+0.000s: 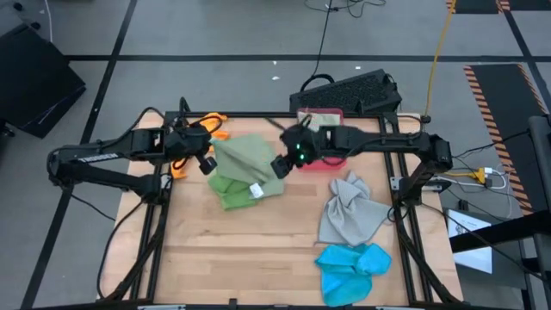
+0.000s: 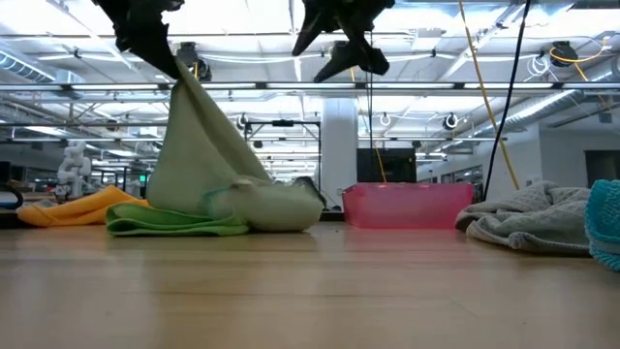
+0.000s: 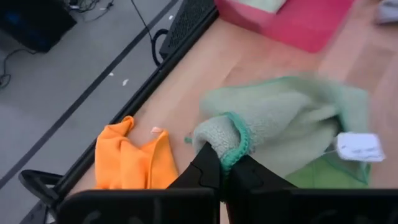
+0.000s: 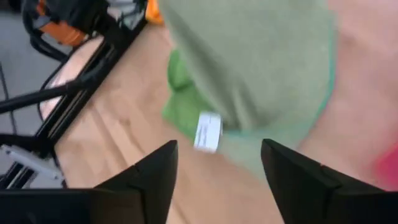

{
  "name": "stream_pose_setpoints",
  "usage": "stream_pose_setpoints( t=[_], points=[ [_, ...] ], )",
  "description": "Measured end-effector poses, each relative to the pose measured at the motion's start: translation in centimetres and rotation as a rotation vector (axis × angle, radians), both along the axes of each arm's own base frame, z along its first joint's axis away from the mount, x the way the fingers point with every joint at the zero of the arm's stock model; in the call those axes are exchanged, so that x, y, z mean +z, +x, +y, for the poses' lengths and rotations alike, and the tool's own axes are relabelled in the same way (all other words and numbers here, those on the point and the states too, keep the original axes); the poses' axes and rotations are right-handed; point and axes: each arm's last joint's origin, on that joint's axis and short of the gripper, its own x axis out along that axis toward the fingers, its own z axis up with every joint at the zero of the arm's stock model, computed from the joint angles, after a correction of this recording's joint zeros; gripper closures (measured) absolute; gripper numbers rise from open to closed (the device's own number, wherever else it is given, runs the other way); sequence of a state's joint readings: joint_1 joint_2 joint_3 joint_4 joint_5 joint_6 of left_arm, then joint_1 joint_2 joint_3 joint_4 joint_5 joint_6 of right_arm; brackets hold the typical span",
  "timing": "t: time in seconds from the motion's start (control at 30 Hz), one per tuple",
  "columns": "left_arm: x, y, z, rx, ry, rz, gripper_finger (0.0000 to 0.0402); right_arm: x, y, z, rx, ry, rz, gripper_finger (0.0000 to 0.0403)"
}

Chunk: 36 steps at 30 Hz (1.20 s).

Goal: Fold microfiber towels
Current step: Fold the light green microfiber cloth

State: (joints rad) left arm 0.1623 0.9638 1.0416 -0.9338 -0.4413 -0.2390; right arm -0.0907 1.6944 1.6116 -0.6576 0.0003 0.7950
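My left gripper (image 3: 225,163) is shut on a pale sage green towel (image 1: 245,159), raised above the table's far left part (image 2: 170,64). The towel slopes down from it, and its bunched lower part (image 2: 266,206) rests on a folded bright green towel (image 2: 174,225). A white label (image 3: 357,147) shows at the sage towel's edge. My right gripper (image 4: 217,163) hangs open above the sage towel's right side (image 1: 281,166), clear of it in the low view (image 2: 339,53). My left gripper pinches a hemmed corner (image 3: 231,142) of the sage towel between its two fingers, slanting down from the table's left. The cloth hangs below the fingers in a slanting sheet (image 2: 194,145), with its lower part on the bright green towel.
An orange towel (image 1: 213,123) lies at the far left edge, behind the left arm. A pink-red tray (image 2: 407,206) stands at the far middle. A crumpled grey towel (image 1: 349,215) and a bright blue one (image 1: 353,269) lie at the right. Bare wood fills the near left.
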Motion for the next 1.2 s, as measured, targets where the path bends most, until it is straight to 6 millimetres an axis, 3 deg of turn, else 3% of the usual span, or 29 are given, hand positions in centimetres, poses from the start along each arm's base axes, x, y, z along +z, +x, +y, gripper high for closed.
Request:
stream_pose_setpoints(
  t=[0.3,0.47,0.63,0.77,0.87,1.03,1.2],
  points=[
    [0.3,-0.4,-0.6,-0.105,-0.146,-0.060,0.0400,-2.6,1.0,4.0,0.132,0.060,-0.126,0.0183],
    [0.7,0.1,-0.5,-0.097,-0.132,-0.131,0.0397,-4.3,1.1,4.4,0.024,0.014,-0.165,0.0183],
    [1.6,0.6,0.1,-0.079,-0.098,-0.241,0.0397,-6.9,1.1,4.4,-0.149,0.206,-0.296,0.0140],
    [1.8,0.9,0.7,-0.050,-0.074,-0.272,0.0394,-8.5,0.6,4.6,-0.216,0.246,-0.313,0.0110],
    [1.9,1.1,1.3,-0.036,-0.041,-0.274,0.0398,-8.8,0.5,5.0,-0.186,0.182,-0.299,0.0109],
    [1.9,2.1,2.7,-0.035,0.034,-0.278,0.0386,-7.7,0.9,5.2,-0.106,0.034,-0.340,0.0127],
    [1.2,4.2,4.8,-0.028,0.119,-0.245,0.0381,-8.6,1.3,4.4,-0.050,-0.102,-0.303,0.0145]
  ],
)
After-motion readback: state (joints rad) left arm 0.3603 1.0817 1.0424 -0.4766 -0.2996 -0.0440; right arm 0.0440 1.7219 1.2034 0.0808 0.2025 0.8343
